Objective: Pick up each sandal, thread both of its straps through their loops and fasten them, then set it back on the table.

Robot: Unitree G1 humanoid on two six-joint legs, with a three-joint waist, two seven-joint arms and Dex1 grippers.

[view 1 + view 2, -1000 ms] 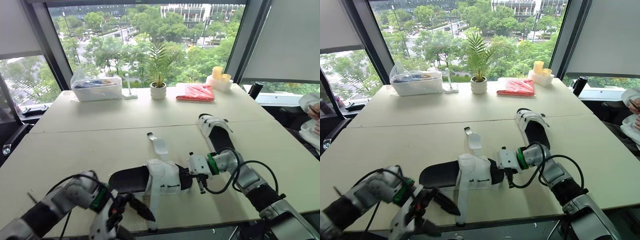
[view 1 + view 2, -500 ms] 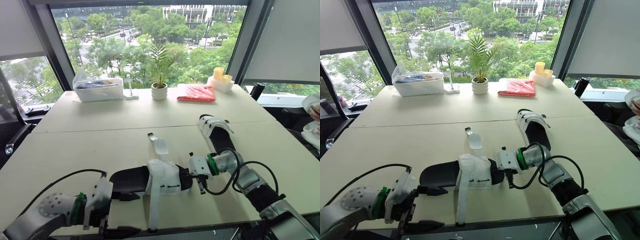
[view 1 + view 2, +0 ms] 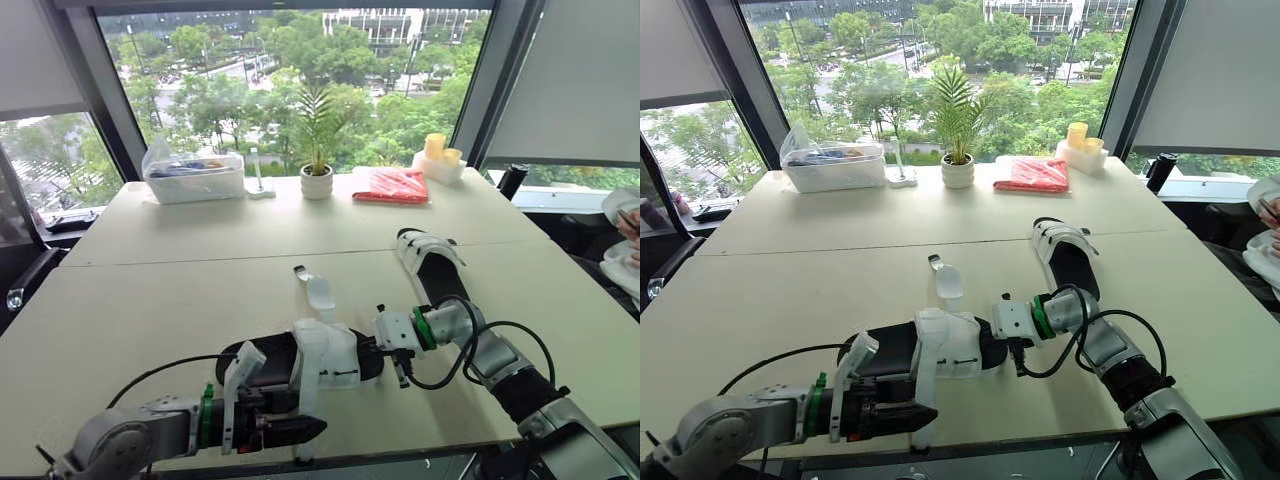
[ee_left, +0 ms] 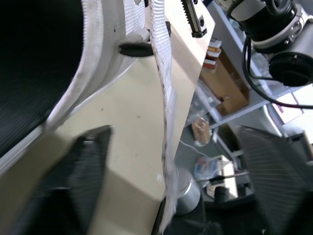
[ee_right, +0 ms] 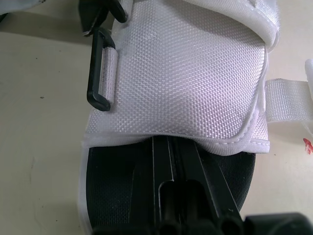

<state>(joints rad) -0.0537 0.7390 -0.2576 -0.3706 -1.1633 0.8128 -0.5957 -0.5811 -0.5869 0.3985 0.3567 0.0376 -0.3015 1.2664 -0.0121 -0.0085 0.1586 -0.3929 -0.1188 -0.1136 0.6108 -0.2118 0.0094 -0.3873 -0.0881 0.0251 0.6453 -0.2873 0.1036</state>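
Beige table [image 3: 150,300] before a wide window. A second sandal [image 3: 430,262] lies right of centre in the head views. The near sandal [image 3: 320,355], black-soled with a white upper, lies at lower centre, still on the surface. The right gripper [image 3: 386,345] rests at its toe; its grip cannot be told. The left gripper [image 4: 173,161] has swung in from the lower left within the last second. It is now spread wide around the loose strap [image 4: 163,83] hanging off the near edge, probably ready to pinch it for threading.

Head stereo looks down the table [image 3: 150,300]; both wrist cameras crowd one sandal [image 5: 186,73].
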